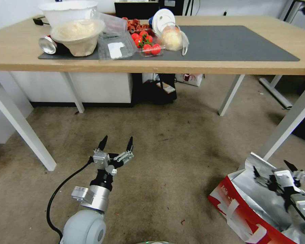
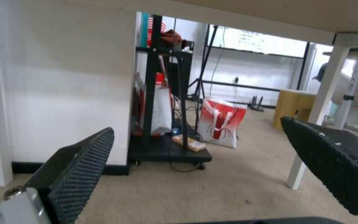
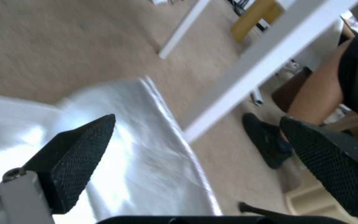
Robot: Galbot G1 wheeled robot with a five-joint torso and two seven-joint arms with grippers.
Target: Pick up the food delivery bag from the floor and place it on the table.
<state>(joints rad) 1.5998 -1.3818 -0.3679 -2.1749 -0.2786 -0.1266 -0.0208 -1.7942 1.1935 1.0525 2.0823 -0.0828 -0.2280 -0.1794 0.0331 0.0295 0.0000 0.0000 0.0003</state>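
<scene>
The right gripper (image 1: pixel 281 168) hangs over the open bag (image 1: pixel 257 206) on the floor, jaws spread wide, holding nothing. The bag's foil lining lies beneath one finger. The left gripper (image 1: pixel 116 143), also spread and empty, hovers well apart from the bag.

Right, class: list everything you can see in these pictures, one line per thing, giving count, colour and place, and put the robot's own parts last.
food delivery bag: one, red and white with silver foil lining, on the carpet at the robot's right, mouth open.
table: one, light wood top on white legs, ahead of the robot.
mat: one, dark grey, on the tabletop.
bowls: two, white and translucent, left end of the mat.
can: one, silver, lying beside the bowls.
clear clamshell tray: one, beside the bowls.
tomatoes: several, red, mid-table.
bagged bun: one, pale, clear plastic bag, beside the tomatoes.
red-and-white paper bag: one, on the floor beyond the table.
left gripper: one, black fingers, open, above bare carpet.
right gripper: one, open, over the bag's foil mouth.
</scene>
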